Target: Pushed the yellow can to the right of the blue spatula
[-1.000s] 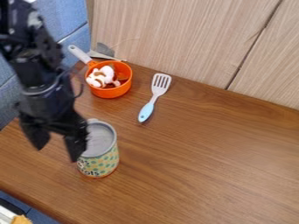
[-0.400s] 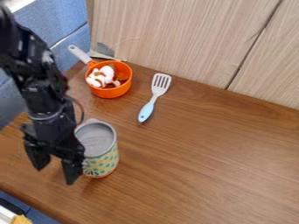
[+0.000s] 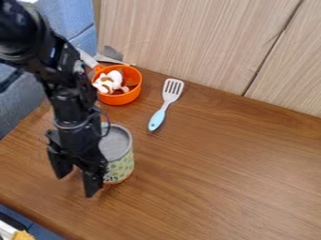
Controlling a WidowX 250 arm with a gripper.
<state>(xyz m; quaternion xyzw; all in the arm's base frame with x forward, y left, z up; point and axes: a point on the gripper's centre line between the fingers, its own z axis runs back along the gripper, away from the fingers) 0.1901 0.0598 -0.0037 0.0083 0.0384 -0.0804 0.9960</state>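
My gripper (image 3: 76, 183) is low over the left part of the table, its two fingers apart with nothing between them. Right beside it, against its right finger as far as I can tell, stands the yellow can (image 3: 120, 159), upright with a grey top; the gripper hides part of the can's left side. Up and to the right of the can lies the blue spatula (image 3: 158, 119), its pale slotted head pointing toward the wall and its light blue handle toward the can.
An orange pot (image 3: 121, 97) with white and brown pieces inside stands near the wall (image 3: 201, 42), behind the can. The wooden table (image 3: 219, 173) stretches to the right of can and spatula.
The gripper has come down. The can has shifted slightly to the right and toward the wall since the last earlier frame. Spatula and pot have stayed put.
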